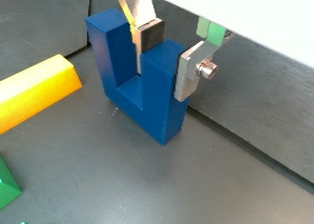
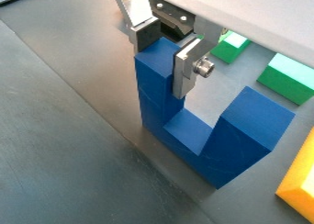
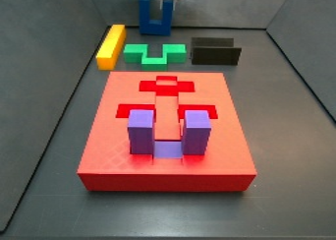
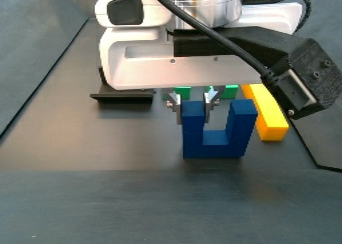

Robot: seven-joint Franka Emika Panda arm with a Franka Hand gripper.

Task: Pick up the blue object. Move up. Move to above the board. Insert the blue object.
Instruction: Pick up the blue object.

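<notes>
The blue object (image 1: 135, 90) (image 2: 185, 127) is a dark blue U-shaped block standing upright on the dark floor at the far end in a side view (image 3: 155, 18), well behind the board. My gripper (image 1: 168, 67) (image 2: 166, 62) (image 4: 193, 103) straddles one of its prongs: one pad sits inside the U slot and the other silver plate lies against the prong's outer face, closing on it. The block's base rests on the floor. The board (image 3: 118, 96) is the big red slab nearer the front, out of both wrist views.
A purple U-shaped block (image 3: 164, 131) sits in the board's front recess. A yellow bar (image 3: 110, 45) (image 1: 37, 90), a green notched block (image 3: 155, 55) (image 2: 288, 76) and the dark fixture (image 3: 217, 51) lie between the board and the blue object.
</notes>
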